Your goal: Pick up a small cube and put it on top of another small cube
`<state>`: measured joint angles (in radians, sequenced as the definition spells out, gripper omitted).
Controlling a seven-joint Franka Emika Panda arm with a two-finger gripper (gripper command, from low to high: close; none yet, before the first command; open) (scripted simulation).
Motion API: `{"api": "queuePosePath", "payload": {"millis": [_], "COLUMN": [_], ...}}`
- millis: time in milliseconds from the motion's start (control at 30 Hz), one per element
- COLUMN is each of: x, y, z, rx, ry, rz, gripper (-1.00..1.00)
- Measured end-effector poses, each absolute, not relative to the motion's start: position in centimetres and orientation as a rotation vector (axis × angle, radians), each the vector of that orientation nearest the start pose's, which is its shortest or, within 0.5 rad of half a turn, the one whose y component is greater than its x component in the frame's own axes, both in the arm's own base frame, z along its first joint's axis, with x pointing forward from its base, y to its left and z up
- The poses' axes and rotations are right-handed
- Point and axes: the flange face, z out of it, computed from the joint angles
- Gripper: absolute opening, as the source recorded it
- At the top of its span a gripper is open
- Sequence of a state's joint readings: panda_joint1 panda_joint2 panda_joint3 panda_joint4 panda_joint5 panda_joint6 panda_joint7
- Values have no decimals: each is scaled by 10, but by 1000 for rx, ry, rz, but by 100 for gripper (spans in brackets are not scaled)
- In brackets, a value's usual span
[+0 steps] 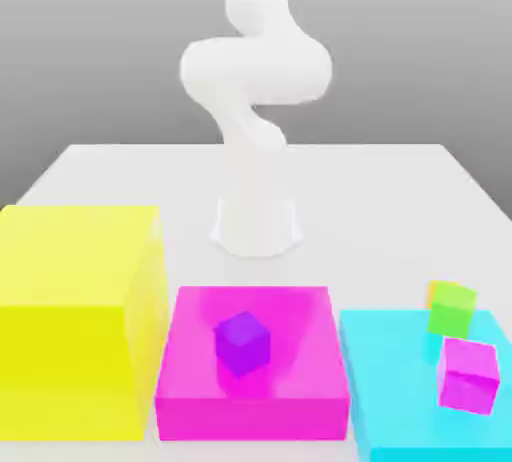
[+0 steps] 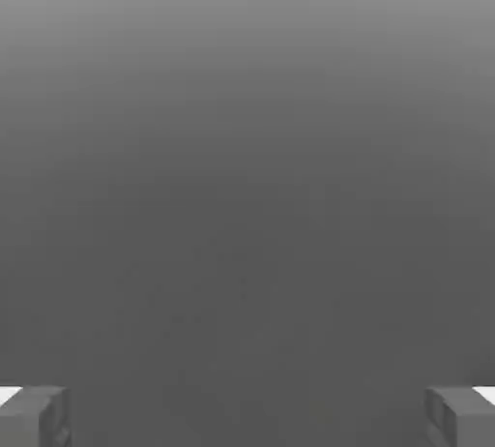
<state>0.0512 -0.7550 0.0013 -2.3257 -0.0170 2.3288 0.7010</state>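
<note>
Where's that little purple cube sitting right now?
In the exterior view, the small purple cube sits on top of the wide magenta block, about in its middle, between the big yellow block and the cyan block.

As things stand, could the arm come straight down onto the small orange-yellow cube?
Probably not cleanly. The orange-yellow cube sits at the back of the cyan block, mostly hidden behind the small green cube, which looks very close. The gripper is open with nothing between its fingers, but the green cube may crowd one finger.
</note>
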Motion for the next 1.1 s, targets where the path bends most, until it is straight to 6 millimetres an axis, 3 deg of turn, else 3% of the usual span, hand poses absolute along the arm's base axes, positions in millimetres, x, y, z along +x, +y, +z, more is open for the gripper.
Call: {"api": "queuePosePath", "payload": {"millis": [267,533,800,1100], "x": [404,413,392,338], "y": [87,156,219,272], "z": [597,505,412,312], "rx": [-2872,-2967,-2820,-2366], "ry": [181,-573,-1345,-2124], "rz": [-907,-755,-563,-323], "gripper": [0,0,0,0]}}
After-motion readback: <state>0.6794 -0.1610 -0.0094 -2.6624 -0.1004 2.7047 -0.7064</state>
